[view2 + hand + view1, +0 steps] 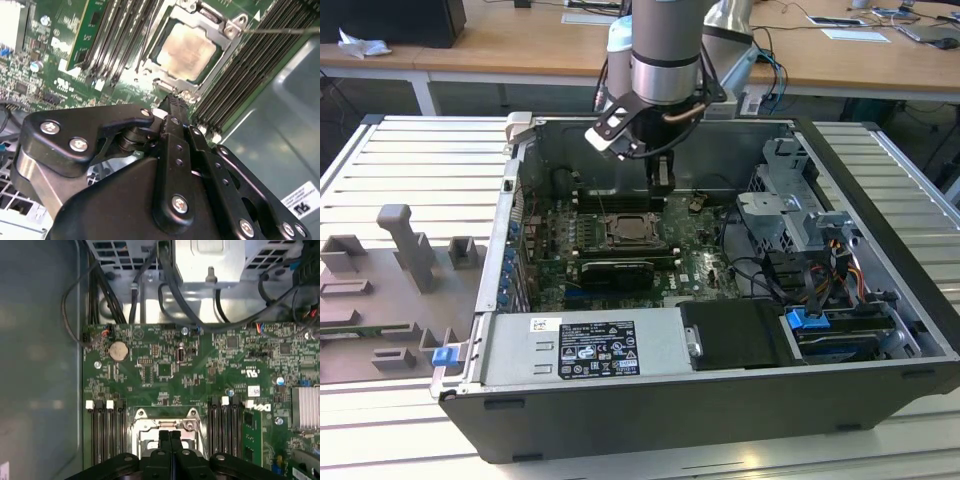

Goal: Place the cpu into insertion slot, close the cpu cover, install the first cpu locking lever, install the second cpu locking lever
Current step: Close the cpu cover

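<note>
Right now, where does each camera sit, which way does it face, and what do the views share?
Exterior view: off the arm, above the open dark grey computer case, looking down inside; arm and black gripper show.
Second wrist view: at the wrist, looking obliquely past the gripper at the pale silver-grey square cpu.
First wrist view: at the wrist, facing the green circuit board squarely; the gripper shows.
Shared: both wrist views show gripper and silver-rimmed socket.

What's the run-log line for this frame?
gripper: shut, nothing held | where: over edge of cpu cover, contact unclear | cpu: lying under the lowered cpu cover
</note>
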Motion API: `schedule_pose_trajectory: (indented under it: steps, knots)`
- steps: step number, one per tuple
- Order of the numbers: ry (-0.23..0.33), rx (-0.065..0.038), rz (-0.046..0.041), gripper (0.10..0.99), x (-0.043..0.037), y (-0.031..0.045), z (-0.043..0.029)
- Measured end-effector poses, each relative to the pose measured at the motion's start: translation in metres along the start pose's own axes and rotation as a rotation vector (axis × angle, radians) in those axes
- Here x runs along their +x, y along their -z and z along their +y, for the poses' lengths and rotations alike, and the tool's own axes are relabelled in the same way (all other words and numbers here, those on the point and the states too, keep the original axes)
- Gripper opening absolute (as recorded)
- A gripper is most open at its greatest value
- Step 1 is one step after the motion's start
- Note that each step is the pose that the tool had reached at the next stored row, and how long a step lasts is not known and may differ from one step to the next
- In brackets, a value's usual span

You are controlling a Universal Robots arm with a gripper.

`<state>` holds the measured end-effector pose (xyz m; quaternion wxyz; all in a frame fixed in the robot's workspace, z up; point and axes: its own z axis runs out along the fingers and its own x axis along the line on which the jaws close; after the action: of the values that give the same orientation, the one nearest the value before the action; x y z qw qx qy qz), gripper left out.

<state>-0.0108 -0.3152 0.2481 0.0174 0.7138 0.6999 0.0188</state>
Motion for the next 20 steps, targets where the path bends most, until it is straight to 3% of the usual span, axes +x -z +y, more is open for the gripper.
schedule_pose_trajectory:
  steps: [7,14,20]
  knots:
    - [0.0,0.0,0.0002,0.106,-0.0001,-0.008,-0.0117]
    - [0.0,0.0,0.0001,0.106,-0.0003,-0.0109,-0.024]
    - [0.0,0.0,0.0018,0.106,-0.0003,-0.0116,-0.0269]
